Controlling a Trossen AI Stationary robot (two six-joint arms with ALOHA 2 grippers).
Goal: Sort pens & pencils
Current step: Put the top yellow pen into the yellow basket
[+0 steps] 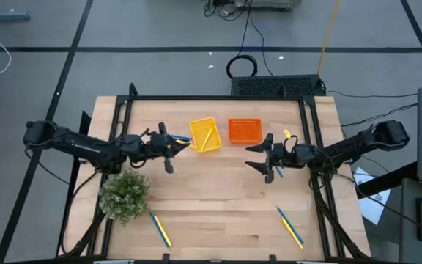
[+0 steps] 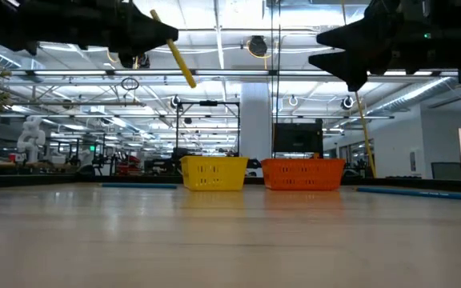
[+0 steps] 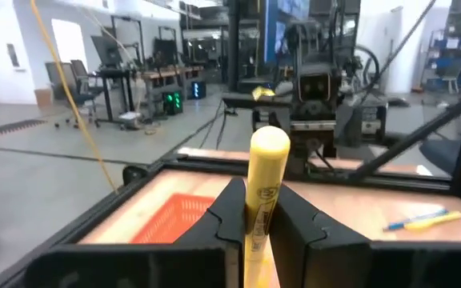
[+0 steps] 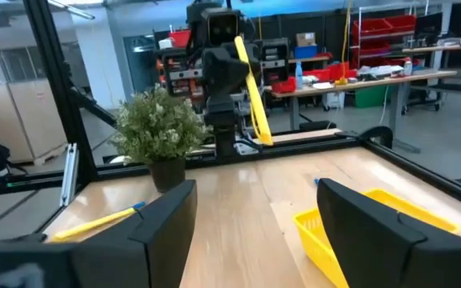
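A: From above, the left gripper point(image 1: 176, 149) clamps a yellow pencil point(image 1: 181, 144) just beside the yellow basket point(image 1: 205, 135). The right gripper point(image 1: 258, 156) hangs empty, fingers spread, below the orange basket point(image 1: 245, 130).

B: Counts?

A: One pencil lies in the yellow basket. On the table: two blue-and-yellow pairs near the front edge, one blue stick by the right gripper; exact totals I cannot tell.

B: Table level?

A: The pencil point(image 2: 174, 50) hangs tilted, high above the baskets.

B: Left wrist?

A: The pencil point(image 3: 261, 189) is pinched between the fingers.

B: Risk?

A: Released this high and tilted, it may bounce off the rim
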